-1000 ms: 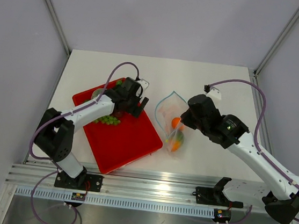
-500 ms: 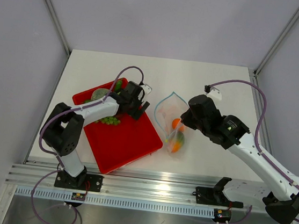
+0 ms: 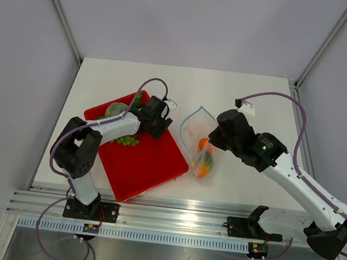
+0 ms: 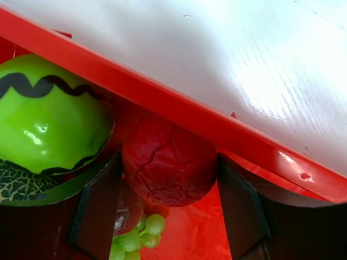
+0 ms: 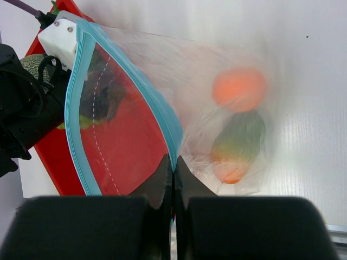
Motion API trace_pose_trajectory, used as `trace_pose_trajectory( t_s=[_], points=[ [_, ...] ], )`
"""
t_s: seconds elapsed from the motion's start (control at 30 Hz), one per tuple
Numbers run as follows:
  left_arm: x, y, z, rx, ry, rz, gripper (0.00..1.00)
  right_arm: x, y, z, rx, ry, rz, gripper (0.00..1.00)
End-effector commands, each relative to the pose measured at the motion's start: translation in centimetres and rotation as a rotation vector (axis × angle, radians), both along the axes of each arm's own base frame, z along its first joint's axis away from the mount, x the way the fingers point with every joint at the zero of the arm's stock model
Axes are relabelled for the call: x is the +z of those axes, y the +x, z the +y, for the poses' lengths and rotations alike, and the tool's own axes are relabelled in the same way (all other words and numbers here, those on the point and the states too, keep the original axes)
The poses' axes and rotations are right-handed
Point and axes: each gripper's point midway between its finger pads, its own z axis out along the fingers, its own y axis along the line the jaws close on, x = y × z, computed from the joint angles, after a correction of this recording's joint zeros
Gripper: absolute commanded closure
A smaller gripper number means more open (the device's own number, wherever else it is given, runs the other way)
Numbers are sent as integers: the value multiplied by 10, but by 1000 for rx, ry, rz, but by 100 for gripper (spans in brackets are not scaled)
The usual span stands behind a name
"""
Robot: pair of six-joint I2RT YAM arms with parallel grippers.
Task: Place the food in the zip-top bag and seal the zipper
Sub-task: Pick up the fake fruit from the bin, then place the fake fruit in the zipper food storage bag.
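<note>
Left arm has folded in tighter over the last second, and my left gripper (image 3: 157, 121) has come down at the red tray's far right rim. My right arm has barely budged.

Left wrist view now: a red fruit (image 4: 169, 162) fills the gap between my fingers (image 4: 100, 200), both of them touching its sides, so I'm clamped on it. It sits tight against the tray's rim, with white table (image 4: 244, 54) just past that. A glossy green ball (image 4: 43, 119) with a wavy black line lies beside the fruit, a netted melon (image 4: 16, 187) peeks out under it, and the grapes (image 4: 133, 238) lie nearer to me on the tray floor.

Over on the right, my right gripper (image 5: 173, 165) has its fingers pressed together on the blue zipper (image 5: 81, 108), pinching the strip. The bag (image 5: 179, 65) gapes open, its mouth bowed into a wide loop facing the tray and the left gripper. It hangs from my right gripper just right of the tray. Inside it, at the closed end, an orange (image 5: 238, 89) sits just beside a mango (image 5: 238, 141).
</note>
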Motion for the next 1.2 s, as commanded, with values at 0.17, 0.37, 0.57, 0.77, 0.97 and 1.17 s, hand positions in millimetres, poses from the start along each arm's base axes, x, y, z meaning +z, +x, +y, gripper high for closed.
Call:
trace_pose_trajectory(
  t_s=[0.17,0.37,0.57,0.77,0.97,1.17],
  points=[
    [69,-1,2,85,-105,-110,55,18,1,-1,-18,48,-55,100],
    [126,-22,12,142,-181,-142,60,16,3,2,-15,51,-52,100],
    [211,-56,-19,29,-456,-135,61,11,6,9,-5,59,-46,100],
    [284,-101,-73,-189,-731,-78,66,12,7,14,8,70,-42,100],
    [312,-138,-117,-346,-848,-33,64,12,6,14,7,71,-42,100],
    [291,-141,-140,-367,-838,38,61,14,6,13,7,73,-44,100]
  ],
)
